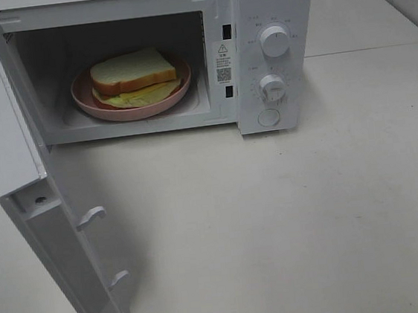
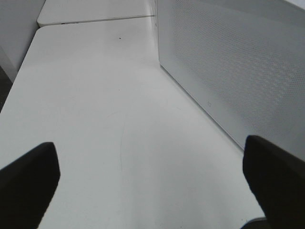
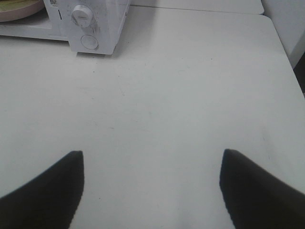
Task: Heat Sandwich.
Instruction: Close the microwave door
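At desk [image 1: 312,213] far edge, inside open-doored microwave [image 1: 283,7]: sandwich [image 1: 133,71], on pink plate [image 1: 133,110]. Left claw [image 2: 150,157]: spread wide, holding nothing, near microwave. Right claw [image 3: 152,155]: spread, holding nothing, over desk.

The high camera looks steeply down on the microwave [image 1: 274,60] and table [image 1: 312,213]. The left wrist camera sits low, close beside the door [image 2: 228,62]; the right wrist camera sees the knob panel [image 3: 90,24] farther off, upper left.
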You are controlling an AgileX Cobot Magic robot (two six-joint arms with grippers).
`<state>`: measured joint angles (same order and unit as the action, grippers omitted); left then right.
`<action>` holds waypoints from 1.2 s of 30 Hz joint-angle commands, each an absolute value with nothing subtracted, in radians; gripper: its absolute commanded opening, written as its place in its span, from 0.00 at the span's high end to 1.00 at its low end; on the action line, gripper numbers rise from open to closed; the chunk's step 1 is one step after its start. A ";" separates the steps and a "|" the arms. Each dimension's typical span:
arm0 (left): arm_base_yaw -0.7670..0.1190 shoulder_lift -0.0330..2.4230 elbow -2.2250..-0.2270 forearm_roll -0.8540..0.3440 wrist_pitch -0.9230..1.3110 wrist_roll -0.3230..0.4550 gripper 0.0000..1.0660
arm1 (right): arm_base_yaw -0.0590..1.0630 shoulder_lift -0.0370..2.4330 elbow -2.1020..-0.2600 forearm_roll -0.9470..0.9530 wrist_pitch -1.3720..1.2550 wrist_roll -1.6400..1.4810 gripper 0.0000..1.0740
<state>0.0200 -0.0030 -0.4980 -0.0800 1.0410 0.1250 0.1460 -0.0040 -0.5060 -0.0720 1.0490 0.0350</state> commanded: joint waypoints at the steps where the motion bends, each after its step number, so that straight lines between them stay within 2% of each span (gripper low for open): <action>1: 0.021 -0.030 -0.496 -0.082 1.037 0.117 0.06 | 0.139 -0.030 -0.505 -0.070 1.036 0.042 0.30; 13: 0.020 0.090 -0.540 -0.079 0.969 0.110 0.07 | 0.139 -0.030 -0.505 -0.070 1.036 0.042 0.30; 18: 0.020 0.174 -0.539 -0.078 0.890 0.109 0.17 | 0.139 -0.030 -0.505 -0.070 1.036 0.042 0.30; 19: 0.020 0.192 -0.539 -0.080 0.870 0.109 0.21 | 0.139 -0.030 -0.505 -0.070 1.036 0.042 0.30; 20: 0.020 0.227 -0.539 -0.084 0.834 0.109 0.29 | 0.139 -0.030 -0.505 -0.070 1.036 0.041 0.30; 21: 0.020 0.227 -0.539 -0.084 0.834 0.109 0.29 | 0.139 -0.030 -0.505 -0.070 1.036 0.041 0.30; 24: 0.020 0.274 -0.539 -0.086 0.779 0.109 0.44 | 0.139 -0.030 -0.505 -0.070 1.036 0.041 0.30; 25: 0.020 0.306 -0.539 -0.087 0.757 0.109 0.55 | 0.139 -0.030 -0.505 -0.070 1.036 0.041 0.30; 26: 0.020 0.306 -0.539 -0.087 0.757 0.109 0.55 | 0.139 -0.030 -0.505 -0.070 1.036 0.041 0.30; 28: 0.020 0.339 -0.539 -0.085 0.734 0.109 0.64 | 0.139 -0.030 -0.505 -0.070 1.036 0.041 0.30; 29: 0.020 0.380 -0.539 -0.079 0.706 0.109 0.74 | 0.139 -0.030 -0.505 -0.070 1.036 0.041 0.30; 30: 0.020 0.380 -0.539 -0.079 0.706 0.109 0.74 | 0.139 -0.030 -0.505 -0.070 1.036 0.041 0.30; 34: 0.020 0.480 -0.505 -0.073 0.544 0.109 1.00 | 0.139 -0.030 -0.505 -0.070 1.036 0.041 0.30; 36: 0.020 0.501 -0.489 -0.072 0.495 0.109 1.00 | 0.139 -0.030 -0.505 -0.070 1.036 0.041 0.30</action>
<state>0.0200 0.4770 -0.5080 -0.0740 0.5740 0.1130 0.1460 -0.0040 -0.5060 -0.0720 1.0490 0.0350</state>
